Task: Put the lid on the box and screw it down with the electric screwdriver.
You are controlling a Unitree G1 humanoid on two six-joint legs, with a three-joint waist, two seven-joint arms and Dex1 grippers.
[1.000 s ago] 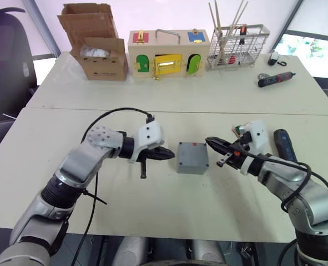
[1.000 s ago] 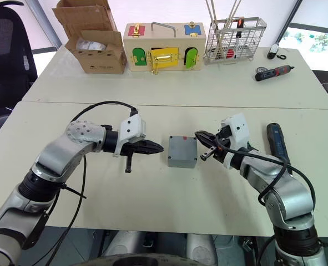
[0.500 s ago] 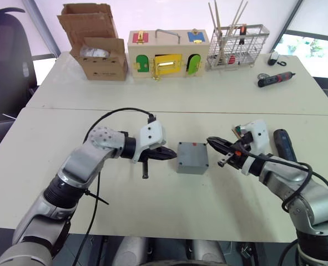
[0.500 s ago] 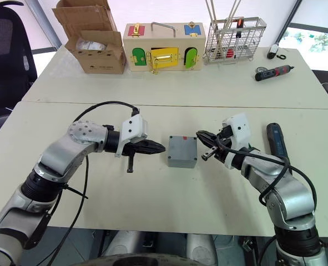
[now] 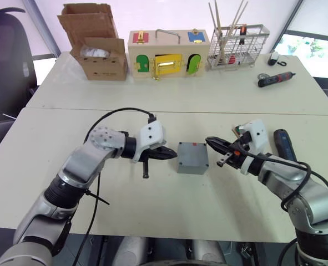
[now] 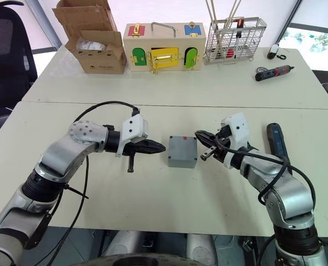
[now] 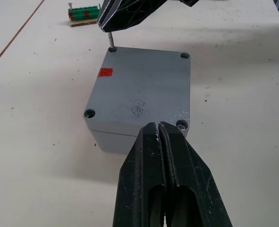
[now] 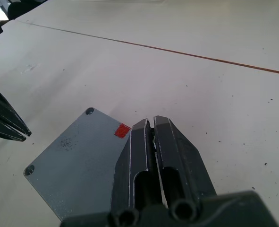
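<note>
The grey box (image 7: 113,142) stands mid-table with the lid (image 7: 139,90) seated on it. The lid has a red mark on top and holes at its corners. My left gripper (image 7: 158,125) is shut and empty, its tips at the lid's edge on the left side (image 5: 173,155). My right gripper (image 5: 208,140) comes in from the right, shut on a thin metal screw (image 7: 110,40) that stands over one corner hole. The electric screwdriver (image 5: 283,145), dark and thick, lies on the table to the right of my right arm.
A green screw strip (image 7: 85,12) lies beyond the box. Along the far table stand a cardboard box (image 5: 100,47), a wooden box with coloured doors (image 5: 168,54), a wire rack (image 5: 238,47) and a small black-and-red screwdriver (image 5: 274,79).
My left gripper has edged slightly toward the box. The right gripper has hardly moved.
</note>
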